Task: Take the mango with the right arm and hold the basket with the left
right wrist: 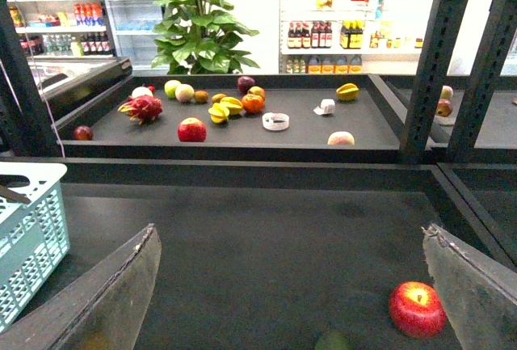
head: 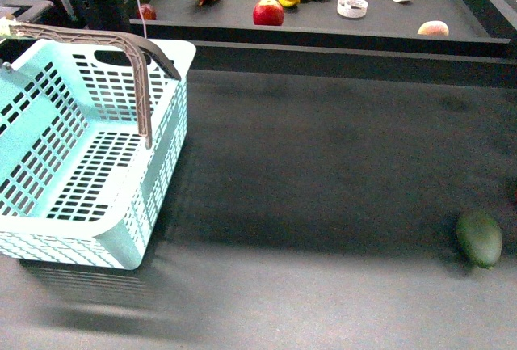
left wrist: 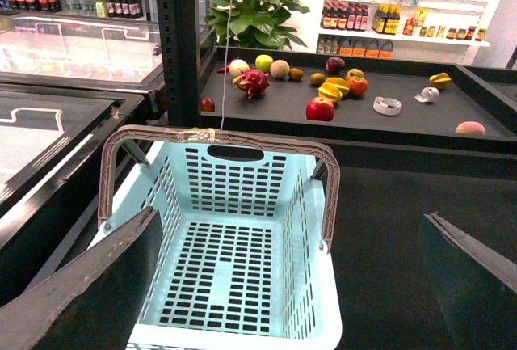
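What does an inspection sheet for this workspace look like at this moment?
Surface: dark counter, matte.
Job's things: basket empty, handles raised; mango not surely identified.
Clutter: dark green fruit and red apple on the counter; mixed fruit on rear tray.
Grippers: left gripper open, facing basket; right gripper open, empty.
Cables: thin cord hanging behind the basket.
Surroundings: shop shelves, potted plant.

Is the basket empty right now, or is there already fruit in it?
Empty. The left wrist view looks straight into the basket and shows only its bare slotted floor; the front view shows nothing inside either.
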Controlling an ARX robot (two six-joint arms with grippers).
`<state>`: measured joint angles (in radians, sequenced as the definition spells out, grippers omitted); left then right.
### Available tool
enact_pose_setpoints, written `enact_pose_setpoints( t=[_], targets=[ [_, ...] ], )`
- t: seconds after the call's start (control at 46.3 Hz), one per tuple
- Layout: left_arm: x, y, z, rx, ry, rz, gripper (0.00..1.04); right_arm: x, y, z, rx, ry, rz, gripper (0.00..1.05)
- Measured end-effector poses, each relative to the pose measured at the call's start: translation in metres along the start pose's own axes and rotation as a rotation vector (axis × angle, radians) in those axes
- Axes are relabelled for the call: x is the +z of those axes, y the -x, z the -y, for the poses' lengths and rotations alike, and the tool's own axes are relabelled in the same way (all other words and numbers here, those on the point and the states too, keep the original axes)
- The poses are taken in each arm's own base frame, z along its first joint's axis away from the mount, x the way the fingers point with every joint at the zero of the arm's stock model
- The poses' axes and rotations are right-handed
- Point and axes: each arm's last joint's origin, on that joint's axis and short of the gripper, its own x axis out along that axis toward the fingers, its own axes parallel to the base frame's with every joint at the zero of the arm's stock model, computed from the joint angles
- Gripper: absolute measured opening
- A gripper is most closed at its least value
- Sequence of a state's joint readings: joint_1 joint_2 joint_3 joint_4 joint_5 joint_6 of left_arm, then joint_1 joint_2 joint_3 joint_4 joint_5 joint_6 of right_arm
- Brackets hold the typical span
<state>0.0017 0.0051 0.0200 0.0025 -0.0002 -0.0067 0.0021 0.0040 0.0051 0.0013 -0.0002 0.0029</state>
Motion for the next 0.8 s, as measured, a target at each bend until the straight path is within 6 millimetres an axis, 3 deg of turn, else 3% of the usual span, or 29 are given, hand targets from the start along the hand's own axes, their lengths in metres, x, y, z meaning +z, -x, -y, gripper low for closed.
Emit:
enact_pose_setpoints(
  t=[0.54, 0.67, 0.8],
  targets=[
    [0.000, 0.000, 0.000, 0.005, 0.000, 0.001, 0.99, 0.000, 0.000, 0.000, 0.000, 0.000, 0.000, 0.97],
    [0.014, -0.007, 0.003, 0.291, 0.080, 0.137, 0.99, 0.000, 0.000, 0.000, -0.002, 0.000, 0.000, 0.97],
    [0.012, -0.024, 0.005, 0.432, 0.155, 0.128, 0.99, 0.000, 0.000, 0.000, -0.001, 0.000, 0.000, 0.97]
  ],
)
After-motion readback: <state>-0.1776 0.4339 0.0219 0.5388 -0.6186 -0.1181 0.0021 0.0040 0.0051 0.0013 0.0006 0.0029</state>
